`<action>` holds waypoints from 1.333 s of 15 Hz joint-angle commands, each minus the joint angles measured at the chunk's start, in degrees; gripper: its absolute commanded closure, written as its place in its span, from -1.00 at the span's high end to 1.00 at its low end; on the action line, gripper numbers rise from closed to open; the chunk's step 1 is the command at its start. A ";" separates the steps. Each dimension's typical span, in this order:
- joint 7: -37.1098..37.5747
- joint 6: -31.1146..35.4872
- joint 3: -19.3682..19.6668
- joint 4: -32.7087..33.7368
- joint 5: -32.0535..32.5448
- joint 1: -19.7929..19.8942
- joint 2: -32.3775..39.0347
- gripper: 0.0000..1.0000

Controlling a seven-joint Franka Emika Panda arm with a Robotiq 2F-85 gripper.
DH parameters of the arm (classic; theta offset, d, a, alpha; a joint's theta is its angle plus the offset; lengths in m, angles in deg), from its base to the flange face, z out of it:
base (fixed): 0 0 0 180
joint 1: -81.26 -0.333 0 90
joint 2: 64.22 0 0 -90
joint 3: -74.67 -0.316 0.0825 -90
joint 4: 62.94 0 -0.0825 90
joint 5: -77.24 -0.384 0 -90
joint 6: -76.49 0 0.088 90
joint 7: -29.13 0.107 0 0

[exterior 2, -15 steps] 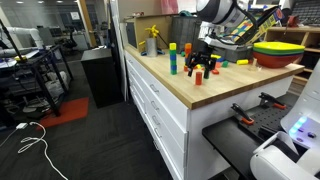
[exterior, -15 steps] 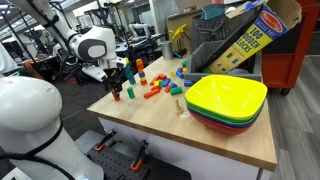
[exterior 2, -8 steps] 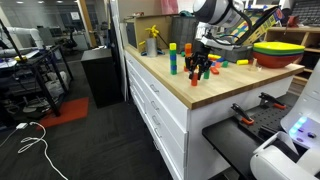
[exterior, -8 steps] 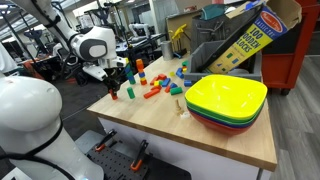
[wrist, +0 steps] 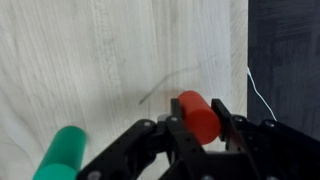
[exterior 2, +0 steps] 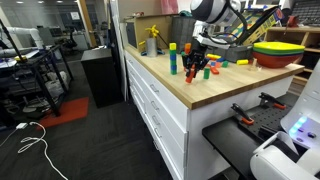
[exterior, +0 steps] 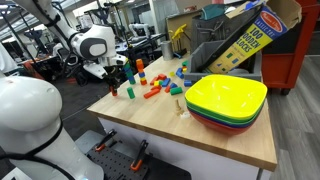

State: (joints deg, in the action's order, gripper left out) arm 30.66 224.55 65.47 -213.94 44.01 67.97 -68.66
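Black two-finger gripper (wrist: 200, 128) is clamping shut on a short red wooden cylinder (wrist: 196, 106) near the edge of the pale wooden tabletop (wrist: 90, 60). Its lower end is showing below the fingers. A green wooden cylinder (wrist: 63, 152) is sitting nearby, partly cut off by the frame. In both exterior views the grip is showing.

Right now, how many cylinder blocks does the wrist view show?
2: a red cylinder clamped in the gripper, a green cylinder lower left on the table. Others may lie outside view.
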 commanded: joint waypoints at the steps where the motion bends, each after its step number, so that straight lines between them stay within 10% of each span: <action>1: 3.97 3.83 -1.82 2.89 1.28 -0.28 1.69 -0.81; 20: 36.02 0.68 -3.43 6.59 45.85 0.45 4.37 -0.81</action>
State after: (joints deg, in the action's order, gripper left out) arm 64.59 228.79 62.05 -208.74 86.71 68.28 -64.24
